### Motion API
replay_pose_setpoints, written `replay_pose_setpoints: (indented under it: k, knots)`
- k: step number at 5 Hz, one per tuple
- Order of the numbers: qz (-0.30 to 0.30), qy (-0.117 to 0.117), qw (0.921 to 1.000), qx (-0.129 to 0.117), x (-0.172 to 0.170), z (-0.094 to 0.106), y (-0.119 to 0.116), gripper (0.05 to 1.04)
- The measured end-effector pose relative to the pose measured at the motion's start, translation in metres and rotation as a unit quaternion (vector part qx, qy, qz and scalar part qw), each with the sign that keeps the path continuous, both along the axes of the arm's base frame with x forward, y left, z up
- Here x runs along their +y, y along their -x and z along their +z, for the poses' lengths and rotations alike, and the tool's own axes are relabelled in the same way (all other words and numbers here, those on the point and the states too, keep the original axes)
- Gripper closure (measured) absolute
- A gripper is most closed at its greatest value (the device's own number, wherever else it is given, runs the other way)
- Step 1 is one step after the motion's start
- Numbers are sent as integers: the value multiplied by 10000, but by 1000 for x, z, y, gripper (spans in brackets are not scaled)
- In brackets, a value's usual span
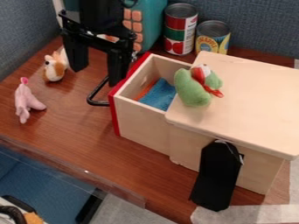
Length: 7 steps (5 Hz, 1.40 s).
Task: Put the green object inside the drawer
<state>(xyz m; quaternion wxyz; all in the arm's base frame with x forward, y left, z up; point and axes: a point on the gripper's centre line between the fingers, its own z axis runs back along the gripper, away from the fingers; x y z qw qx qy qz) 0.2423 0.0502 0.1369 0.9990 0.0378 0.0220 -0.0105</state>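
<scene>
Your gripper (98, 70) hangs at the upper left of the frame, jaws apart. You see the green plush toy (191, 89) on the wooden box top (257, 96), beside the open drawer (140, 124) holding blue cloth (158, 95).

- tall can (182, 27), upright on the brown table (64, 140)
- short can (213, 35), just right of the tall can
- teal box (153, 19), just left of it
- orange-and-white toy (55, 70) and pink toy (26, 101), well left of it
- blue cloth (158, 94) and black pouch (217, 177), below it
</scene>
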Motion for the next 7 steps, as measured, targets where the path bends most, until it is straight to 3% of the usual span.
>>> replay_pose_setpoints:
  k: [1,2,4,5,7]
  knots:
    - [2,45,9999,102,-1,-5,0,84]
    - [-128,209,9997,96,-15,14,-7,84]
    - [-488,455,9974,-277,-54,49,-27,84]
    - [-672,486,9963,-234,-80,37,-32,84]
    - [-609,382,9974,93,-116,-15,-33,84]
